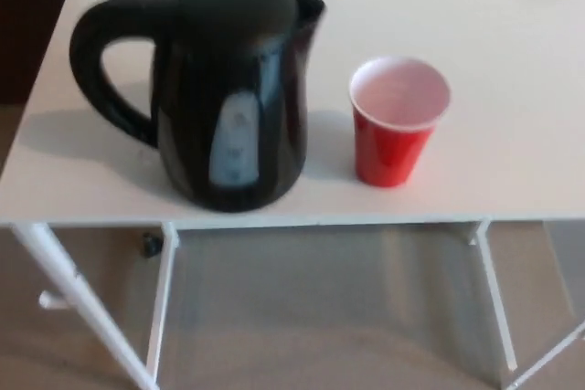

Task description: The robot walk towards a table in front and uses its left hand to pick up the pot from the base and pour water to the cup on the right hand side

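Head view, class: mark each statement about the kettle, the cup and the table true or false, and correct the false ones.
1. The black kettle stands upright on the white table. True.
2. The red cup lies on its side. False: it stands upright, its open mouth facing up.
3. The kettle's handle points toward the picture's left, away from the cup. True.
4. A robot hand is gripping the kettle's handle. False: no robot hand is in view.
5. The cup sits on the kettle's left in the picture. False: it stands to the kettle's right, apart from it.
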Tool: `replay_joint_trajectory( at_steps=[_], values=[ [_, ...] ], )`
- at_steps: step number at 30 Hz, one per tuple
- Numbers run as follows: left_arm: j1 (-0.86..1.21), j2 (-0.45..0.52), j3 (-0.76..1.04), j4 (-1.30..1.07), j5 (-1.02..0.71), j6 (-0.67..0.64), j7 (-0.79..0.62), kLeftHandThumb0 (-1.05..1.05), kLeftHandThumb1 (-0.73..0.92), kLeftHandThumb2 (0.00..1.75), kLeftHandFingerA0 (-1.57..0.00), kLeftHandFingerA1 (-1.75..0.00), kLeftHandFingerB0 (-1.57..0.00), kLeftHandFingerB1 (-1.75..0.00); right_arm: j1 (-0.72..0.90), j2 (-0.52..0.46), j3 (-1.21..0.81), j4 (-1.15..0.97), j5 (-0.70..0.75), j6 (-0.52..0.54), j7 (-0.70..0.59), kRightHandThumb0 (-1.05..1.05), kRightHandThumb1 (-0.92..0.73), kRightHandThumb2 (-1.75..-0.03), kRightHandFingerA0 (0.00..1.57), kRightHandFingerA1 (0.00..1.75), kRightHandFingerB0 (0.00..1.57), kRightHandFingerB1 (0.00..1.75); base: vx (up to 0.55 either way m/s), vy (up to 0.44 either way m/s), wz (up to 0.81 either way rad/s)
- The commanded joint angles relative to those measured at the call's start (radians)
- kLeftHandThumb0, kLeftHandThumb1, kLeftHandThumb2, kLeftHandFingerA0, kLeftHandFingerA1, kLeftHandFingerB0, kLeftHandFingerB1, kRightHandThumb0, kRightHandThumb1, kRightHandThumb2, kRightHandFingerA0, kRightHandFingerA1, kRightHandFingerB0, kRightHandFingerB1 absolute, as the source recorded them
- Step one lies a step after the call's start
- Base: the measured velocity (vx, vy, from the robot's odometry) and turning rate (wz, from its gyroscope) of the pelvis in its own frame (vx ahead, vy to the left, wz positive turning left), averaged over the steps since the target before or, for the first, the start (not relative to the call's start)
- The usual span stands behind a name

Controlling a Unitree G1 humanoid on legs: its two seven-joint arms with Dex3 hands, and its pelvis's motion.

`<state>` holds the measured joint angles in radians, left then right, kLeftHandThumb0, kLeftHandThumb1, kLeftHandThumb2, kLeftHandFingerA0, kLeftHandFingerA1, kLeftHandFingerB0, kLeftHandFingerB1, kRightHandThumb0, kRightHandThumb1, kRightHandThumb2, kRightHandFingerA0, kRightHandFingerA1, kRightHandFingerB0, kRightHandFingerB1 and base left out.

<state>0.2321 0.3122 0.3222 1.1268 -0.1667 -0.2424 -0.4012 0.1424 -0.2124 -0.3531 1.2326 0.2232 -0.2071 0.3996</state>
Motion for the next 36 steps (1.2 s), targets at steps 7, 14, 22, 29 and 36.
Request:
replay_joint_trajectory(
  at_steps=[7, 14, 22, 29, 36],
  values=[
    [0.007, 0.01, -0.009, 0.011, 0.019, -0.066, 0.054, -0.37, 0.45, 0.67, -0.37, -0.45, -0.43, -0.44, 0.007, -0.012, 0.004, 0.003, -0.006, 0.003, -0.024, -0.58, -0.17, -0.75, 0.78, 0.84, 0.38, 0.68, 0.32, 0.12, 0.08],
    [-0.004, 0.016, -0.017, 0.021, 0.019, -0.076, 0.052, -0.37, 0.45, 0.66, -0.36, -0.45, -0.43, -0.44, 0.013, -0.01, 0.01, -0.016, -0.009, -0.001, -0.03, -0.54, -0.23, -0.62, 0.78, 0.82, 0.4, 0.68, 0.31, -0.088, 0.3],
    [-0.021, 0.028, -0.032, 0.034, 0.021, -0.064, 0.052, -0.3, 0.49, 0.55, -0.5, -0.41, -0.51, -0.39, 0.013, -0.009, 0.007, -0.008, -0.006, -0.017, -0.018, -0.54, -0.17, -0.75, 0.8, 0.82, 0.4, 0.68, 0.11, 0.031, -0.05],
    [-0.036, 0.035, -0.063, 0.053, 0.051, -0.049, 0.105, -0.33, 0.47, 0.54, -0.66, -0.51, -0.55, -0.4, 0.011, -0.009, 0.002, -0.008, -0.002, -0.002, -0.03, -0.51, -0.24, -0.62, 0.78, 0.8, 0.4, 0.66, -0.1, 0.242, 0.03],
    [-0.025, 0.058, -0.119, 0.018, 0.088, -0.023, 0.137, -0.35, 0.47, 0.54, -0.67, -0.51, -0.58, -0.41, 0.016, -0.008, 0.01, -0.011, -0.012, -0.015, -0.029, -0.56, -0.24, -0.6, 0.81, 0.81, 0.41, 0.68, -0.18, 0.095, -0.03]
  ],
)
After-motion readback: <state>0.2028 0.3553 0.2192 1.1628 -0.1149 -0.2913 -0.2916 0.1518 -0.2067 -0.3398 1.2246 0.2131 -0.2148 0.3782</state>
